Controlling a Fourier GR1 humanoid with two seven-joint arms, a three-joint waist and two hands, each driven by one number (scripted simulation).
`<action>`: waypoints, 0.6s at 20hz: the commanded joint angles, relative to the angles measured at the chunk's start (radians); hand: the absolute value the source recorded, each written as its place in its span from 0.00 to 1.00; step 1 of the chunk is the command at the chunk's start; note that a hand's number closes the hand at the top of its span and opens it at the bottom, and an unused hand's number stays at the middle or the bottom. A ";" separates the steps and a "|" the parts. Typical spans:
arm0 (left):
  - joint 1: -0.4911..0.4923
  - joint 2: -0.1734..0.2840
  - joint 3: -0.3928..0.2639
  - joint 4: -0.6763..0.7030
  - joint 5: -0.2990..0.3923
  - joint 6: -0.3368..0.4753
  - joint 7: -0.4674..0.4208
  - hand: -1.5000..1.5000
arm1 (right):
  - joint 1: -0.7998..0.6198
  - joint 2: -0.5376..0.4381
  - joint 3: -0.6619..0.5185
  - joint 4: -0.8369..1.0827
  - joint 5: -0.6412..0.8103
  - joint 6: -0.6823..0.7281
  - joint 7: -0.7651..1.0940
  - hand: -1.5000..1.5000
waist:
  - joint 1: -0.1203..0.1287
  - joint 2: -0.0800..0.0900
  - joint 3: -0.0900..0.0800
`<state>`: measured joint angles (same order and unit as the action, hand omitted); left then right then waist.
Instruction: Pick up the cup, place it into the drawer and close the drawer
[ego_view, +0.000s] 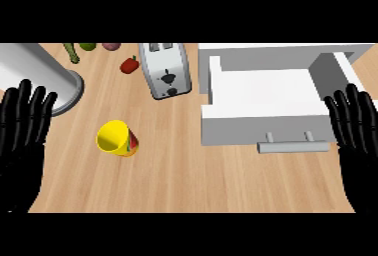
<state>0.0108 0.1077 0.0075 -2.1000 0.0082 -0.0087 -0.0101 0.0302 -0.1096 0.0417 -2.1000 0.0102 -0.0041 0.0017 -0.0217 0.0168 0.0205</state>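
A yellow cup (117, 138) with a red and green pattern stands on the wooden counter, left of centre, its mouth facing up. To the right is a white drawer (258, 122), pulled out, with an empty inside and a grey bar handle (292, 146) on its front. My left hand (21, 135) rests open at the left edge, fingers up, well left of the cup. At the right edge my right hand (357, 135) rests open, fingers up, just right of the drawer's handle. Neither hand touches anything.
A silver toaster (167, 70) stands behind the cup, left of the drawer. A large grey cylinder (40, 75) fills the back left corner. A red pepper (130, 65) and other vegetables (88, 47) lie along the back edge.
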 joint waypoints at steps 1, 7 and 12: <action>-0.051 0.048 0.028 0.075 0.091 -0.100 -0.035 0.00 | -0.007 0.030 0.009 0.007 0.016 -0.022 -0.023 0.00 | 0.017 -0.016 -0.021; -0.060 0.104 0.031 0.183 0.470 -0.325 0.096 0.00 | -0.021 -0.041 0.021 0.043 -0.040 0.074 0.058 0.00 | 0.019 -0.007 -0.023; -0.148 0.201 0.150 0.394 0.634 -0.446 0.107 0.00 | -0.075 -0.079 -0.027 0.018 -0.105 0.110 0.145 0.00 | 0.013 -0.015 -0.021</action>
<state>-0.0958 0.2574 0.0908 -1.8323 0.5038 -0.3730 0.0617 -0.0199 -0.1470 0.0438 -2.0532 -0.0448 0.0667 0.0646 -0.0070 0.0057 -0.0001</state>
